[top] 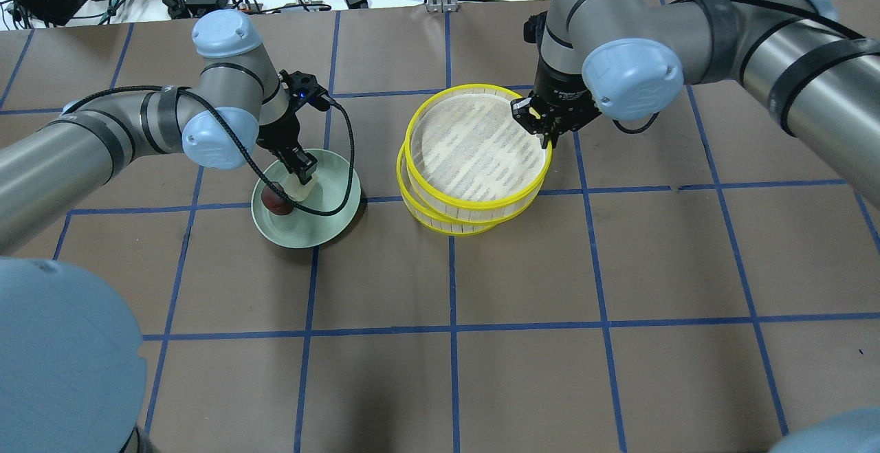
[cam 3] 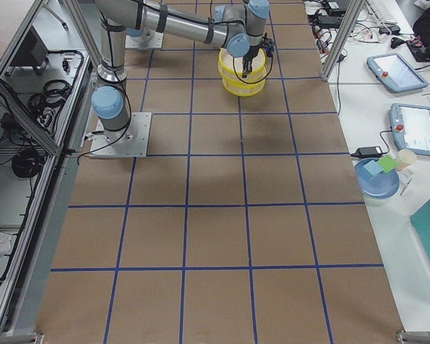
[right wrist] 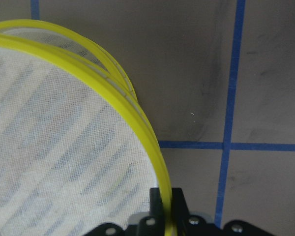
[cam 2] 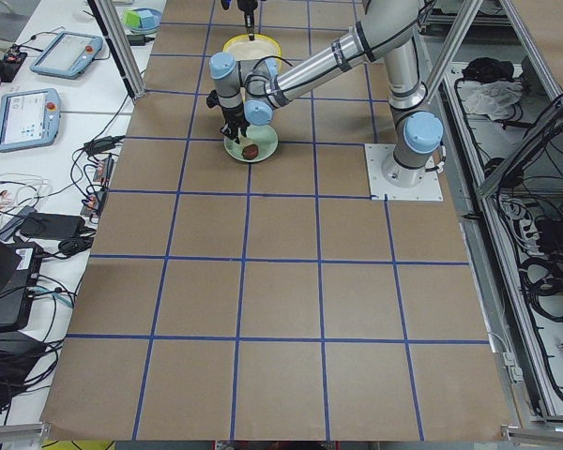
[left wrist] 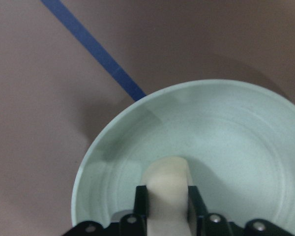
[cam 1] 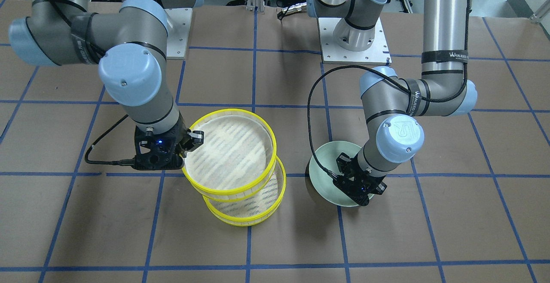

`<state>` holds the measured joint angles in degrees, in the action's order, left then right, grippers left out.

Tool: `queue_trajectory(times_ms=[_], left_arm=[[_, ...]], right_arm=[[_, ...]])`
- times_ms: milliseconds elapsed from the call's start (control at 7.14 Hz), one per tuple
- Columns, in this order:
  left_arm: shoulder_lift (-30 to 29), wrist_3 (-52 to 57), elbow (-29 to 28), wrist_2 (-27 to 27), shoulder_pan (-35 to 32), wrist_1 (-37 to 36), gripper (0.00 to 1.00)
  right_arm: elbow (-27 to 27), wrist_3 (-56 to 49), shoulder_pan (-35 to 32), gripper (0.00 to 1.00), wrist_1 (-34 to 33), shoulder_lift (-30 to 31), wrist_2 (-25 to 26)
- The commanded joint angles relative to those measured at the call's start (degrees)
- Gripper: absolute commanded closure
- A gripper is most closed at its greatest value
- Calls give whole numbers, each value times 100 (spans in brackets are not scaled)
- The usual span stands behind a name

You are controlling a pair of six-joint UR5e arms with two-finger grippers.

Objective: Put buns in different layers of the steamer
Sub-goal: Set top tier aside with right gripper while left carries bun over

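The cream-white bun (left wrist: 167, 184) sat pinched between the two fingers of the left end effector (top: 303, 172), low inside the pale green plate (top: 335, 219); whether it touched the plate's floor could not be told. The dark reddish-brown bun (top: 276, 202) lay just beside it on the same plate. Well apart from the plate, the right end effector (right wrist: 167, 205) was clamped on the yellow rim of the upper steamer tray (top: 474, 147), one finger inside the rim and one outside. That tray held nothing and sat offset over the lower steamer tray (top: 440, 223), covering most of it. Plate and lower tray rested on the brown surface (top: 522, 267) marked with blue grid lines.
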<state>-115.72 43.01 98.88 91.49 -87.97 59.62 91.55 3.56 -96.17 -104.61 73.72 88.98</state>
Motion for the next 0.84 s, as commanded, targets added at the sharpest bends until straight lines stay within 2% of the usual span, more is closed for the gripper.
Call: queue_trajectory(times_ms=[0,280,420,560,700], left_arm=[[250,-125,-105,-16,-53,-20,100],[427,-1541,-551,-25,-630,-64,100],[410,-2107,-719,-226,-947,-178,100],[393,-2173,-816,-758,-959,-283,100],[366,-2356,-835,-886,-1054,-397,100]], right_arm=[[-40,-731,658,100,921,833,41],[-67,-1234,837,100,1503,1492,102],[-67,-1252,837,100,1644,1626,50],[-67,-1279,837,100,1742,1706,-29],[-67,-1314,837,100,1743,1724,-4]])
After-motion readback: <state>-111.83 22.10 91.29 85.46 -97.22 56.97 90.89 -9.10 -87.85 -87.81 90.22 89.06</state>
